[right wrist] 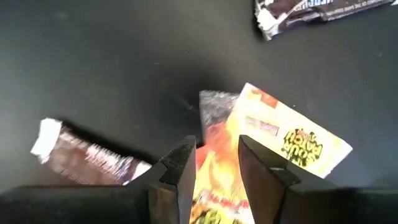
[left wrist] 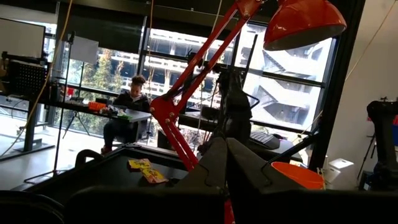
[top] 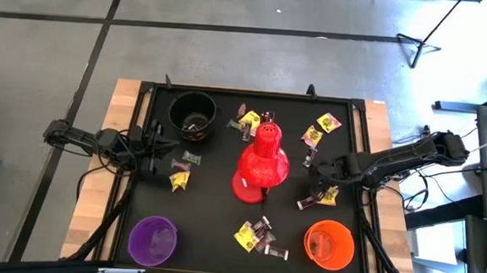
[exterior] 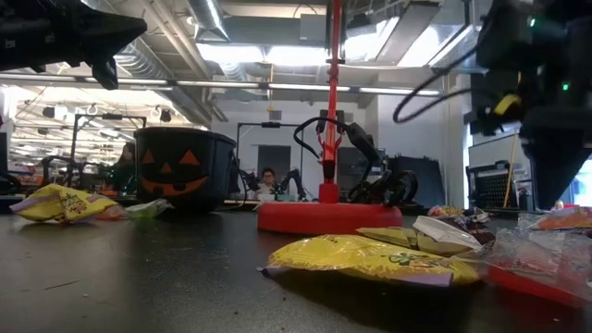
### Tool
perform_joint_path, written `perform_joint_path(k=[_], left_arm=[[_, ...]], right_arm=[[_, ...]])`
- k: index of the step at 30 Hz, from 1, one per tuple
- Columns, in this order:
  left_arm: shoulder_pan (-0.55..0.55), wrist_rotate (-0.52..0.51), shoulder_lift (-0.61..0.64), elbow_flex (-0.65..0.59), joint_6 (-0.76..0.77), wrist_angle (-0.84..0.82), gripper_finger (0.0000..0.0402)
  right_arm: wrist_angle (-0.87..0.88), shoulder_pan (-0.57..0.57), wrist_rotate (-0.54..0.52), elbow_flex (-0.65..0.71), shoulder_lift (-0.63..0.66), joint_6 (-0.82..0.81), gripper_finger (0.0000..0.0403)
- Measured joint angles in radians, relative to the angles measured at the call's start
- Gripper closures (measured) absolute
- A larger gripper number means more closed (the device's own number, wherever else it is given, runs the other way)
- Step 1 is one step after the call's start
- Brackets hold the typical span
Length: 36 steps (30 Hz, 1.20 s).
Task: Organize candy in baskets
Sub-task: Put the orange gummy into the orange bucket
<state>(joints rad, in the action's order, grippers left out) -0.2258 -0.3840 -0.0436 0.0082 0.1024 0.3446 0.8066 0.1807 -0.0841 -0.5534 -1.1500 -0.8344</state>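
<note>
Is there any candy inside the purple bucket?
No, the small round purple plastic bucket shows only its bare inside in the high view.

Table (top: 141, 147) — a lamp (top: 263, 163) is set at centre. One bucket (top: 191, 114) is placed at the far left, a second (top: 152, 239) at the near left corner, a third (top: 329, 244) at the near right corner. Candy is scattered between them — a cluster (top: 259, 236) lies between the near buckets, another (top: 322, 129) far right of the lamp, a piece (top: 179, 180) left of the lamp.
</note>
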Motion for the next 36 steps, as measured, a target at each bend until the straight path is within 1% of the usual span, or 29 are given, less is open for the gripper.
perform_joint_path(k=[5,9,12,16,18,21,23,25,29,32,36], left_arm=[[0.000,0.000,0.000,0.000,0.000,0.000,0.0401],[0.000,0.000,0.000,0.000,0.000,0.000,0.0401],[0.000,0.000,0.000,0.000,0.000,0.000,0.0401],[0.000,0.000,0.000,0.000,0.000,0.000,0.0401],[0.000,0.000,0.000,0.000,0.000,0.000,0.0401],[0.000,0.000,0.000,0.000,0.000,0.000,0.0401],[0.000,0.000,0.000,0.000,0.000,0.000,0.0401],[0.000,0.000,0.000,0.000,0.000,0.000,0.0401],[0.000,0.000,0.000,0.000,0.000,0.000,0.0401],[0.000,0.000,0.000,0.000,0.000,0.000,0.0401],[0.000,0.000,0.000,0.000,0.000,0.000,0.0401]], right_arm=[[-0.060,-0.025,0.030,0.062,0.000,0.006,0.0285],[-0.065,-0.025,0.050,0.076,0.001,0.016,0.0292],[-0.070,-0.024,0.051,0.075,0.001,0.032,0.0322],[-0.072,-0.024,0.051,0.052,0.001,0.069,0.0385],[-0.071,-0.024,0.052,0.031,0.001,0.084,0.0394],[-0.028,-0.024,0.052,-0.024,0.000,0.095,0.0388],[0.023,-0.023,0.050,-0.073,0.000,0.112,0.0393],[0.075,-0.023,0.038,-0.128,0.000,0.123,0.0399],[0.150,-0.019,0.032,-0.249,0.000,0.135,0.0394],[0.155,0.026,0.023,-0.334,0.000,0.150,0.0397],[0.132,0.131,0.026,-0.424,0.000,0.167,0.0400]])
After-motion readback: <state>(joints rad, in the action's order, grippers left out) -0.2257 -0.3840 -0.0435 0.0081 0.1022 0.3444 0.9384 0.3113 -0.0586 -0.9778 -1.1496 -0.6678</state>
